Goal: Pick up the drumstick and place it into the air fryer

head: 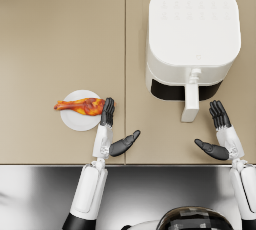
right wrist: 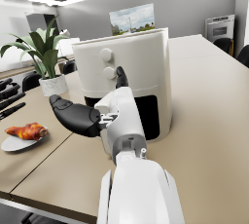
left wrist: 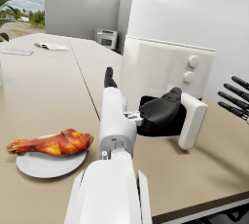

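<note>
The left hand [head: 108, 124] is open and empty, its fingers raised above the table, clear of the drumstick [head: 82, 106] — they only overlap its thick end as seen from overhead — so the reach is not yet done and the grasp not yet made. The drumstick lies across a small white plate [head: 75, 120], well to the left of the air fryer [head: 192, 39], whose drawer is shut. Next the left hand needs to move over and down to the meat before closing; the right hand [head: 220, 134], also open, waits near the fryer's handle [head: 190, 103].
</note>
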